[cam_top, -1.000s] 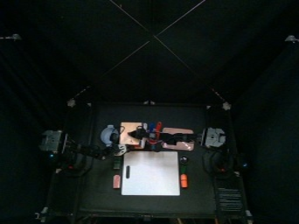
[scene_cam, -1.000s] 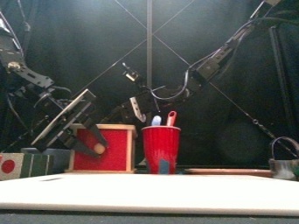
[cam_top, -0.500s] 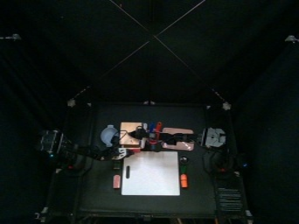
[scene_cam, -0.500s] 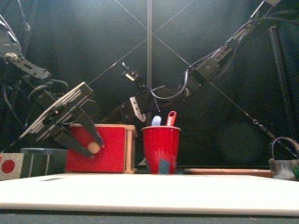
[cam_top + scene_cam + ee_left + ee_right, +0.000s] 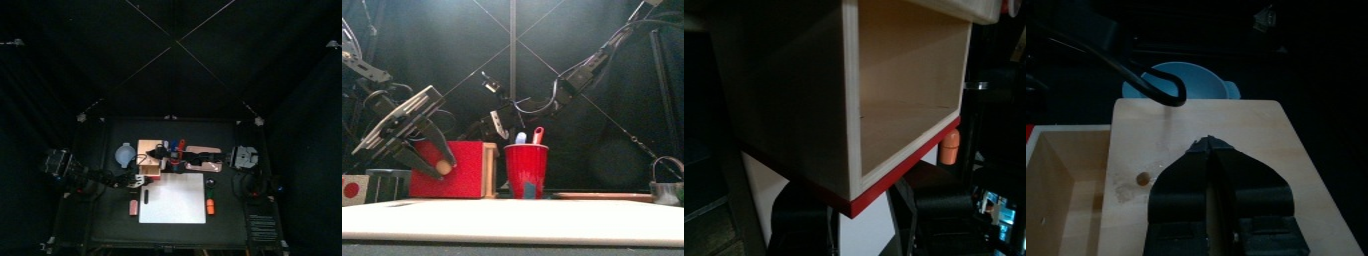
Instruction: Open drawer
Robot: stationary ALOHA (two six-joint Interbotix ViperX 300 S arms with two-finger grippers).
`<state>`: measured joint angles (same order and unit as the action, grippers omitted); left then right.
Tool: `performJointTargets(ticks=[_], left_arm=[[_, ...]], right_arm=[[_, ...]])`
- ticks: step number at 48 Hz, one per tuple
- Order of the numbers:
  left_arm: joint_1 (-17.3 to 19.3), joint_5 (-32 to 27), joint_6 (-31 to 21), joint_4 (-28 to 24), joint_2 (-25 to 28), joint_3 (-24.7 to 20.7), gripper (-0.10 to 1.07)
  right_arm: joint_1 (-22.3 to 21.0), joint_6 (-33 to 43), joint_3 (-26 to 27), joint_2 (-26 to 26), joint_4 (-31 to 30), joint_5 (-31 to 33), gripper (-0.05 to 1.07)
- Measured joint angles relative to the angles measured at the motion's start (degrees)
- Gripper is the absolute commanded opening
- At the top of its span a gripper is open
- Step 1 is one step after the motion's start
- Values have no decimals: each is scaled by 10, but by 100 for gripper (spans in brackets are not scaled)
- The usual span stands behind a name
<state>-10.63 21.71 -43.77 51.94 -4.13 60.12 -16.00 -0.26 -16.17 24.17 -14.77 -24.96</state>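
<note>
The drawer (image 5: 469,170) is a wooden box with a red face and edge, left of centre on the table (image 5: 151,163). My left gripper (image 5: 422,158) straddles the round knob on its red front. In the left wrist view the box's red-edged corner (image 5: 851,195) sits in front of the two jaws, and its open hollow (image 5: 905,90) faces sideways. My right gripper (image 5: 1215,150) is shut, its jaws pressed together over the box's pale wooden top (image 5: 1253,135). A lighter tray section (image 5: 1066,195) shows beside that top. The right arm reaches across the middle (image 5: 174,152).
A red cup (image 5: 527,170) with pens stands right of the drawer. A blue bowl (image 5: 1186,82) lies left of the drawer. The white sheet (image 5: 174,198) covers the table's front, with orange pieces (image 5: 134,207) beside it. A grey cup (image 5: 667,188) stands far right, a dark box (image 5: 389,185) far left.
My left gripper has pulled the drawer open by its knob. The drawer's red front has shifted a little toward the table's front. The right arm has stayed put.
</note>
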Motion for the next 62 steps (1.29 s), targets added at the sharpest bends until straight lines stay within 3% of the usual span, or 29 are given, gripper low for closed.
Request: performJointTargets(ticks=[32,51,62], left_arm=[[-57,80,2,22,58,-14,48],[-72,83,93,98,47,-21,48],[-89,82,114,120,45,-33,48]], right_arm=[[1,-1,-2,-2,0,0,2],[1,-1,1,-2,0,7,2],[1,0,1,-2,1,8,2]])
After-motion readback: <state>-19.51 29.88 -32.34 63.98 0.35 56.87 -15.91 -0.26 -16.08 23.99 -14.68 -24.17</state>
